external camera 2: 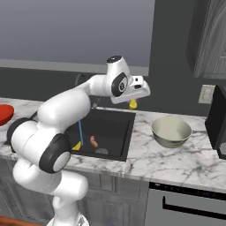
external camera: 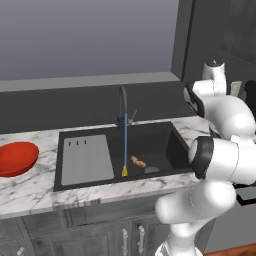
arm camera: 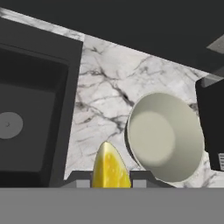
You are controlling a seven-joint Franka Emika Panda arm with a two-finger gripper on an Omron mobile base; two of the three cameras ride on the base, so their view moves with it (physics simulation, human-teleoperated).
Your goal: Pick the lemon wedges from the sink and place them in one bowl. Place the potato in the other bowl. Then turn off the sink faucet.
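My gripper (external camera 2: 132,103) is shut on a yellow lemon wedge (external camera 2: 132,105), held in the air above the counter between the sink (external camera 2: 115,115) and the grey-beige bowl (external camera 2: 171,131). In the hand view the wedge (arm camera: 110,168) sits between the finger tips, with the bowl (arm camera: 165,136) just to its right and slightly above. A second lemon wedge (external camera: 124,171) and the orange-brown potato (external camera: 138,161) lie on the sink floor (external camera: 160,145). Water runs from the faucet (external camera: 123,106) in a thin blue stream. The red bowl (external camera: 17,157) stands on the counter at far left.
A dark appliance (external camera 2: 218,119) stands on the counter right of the grey-beige bowl. A grey drainboard panel (external camera: 86,159) covers the sink's left part, and the round drain (external camera: 151,169) lies near the potato. Marble counter (external camera 2: 176,154) surrounds the bowl.
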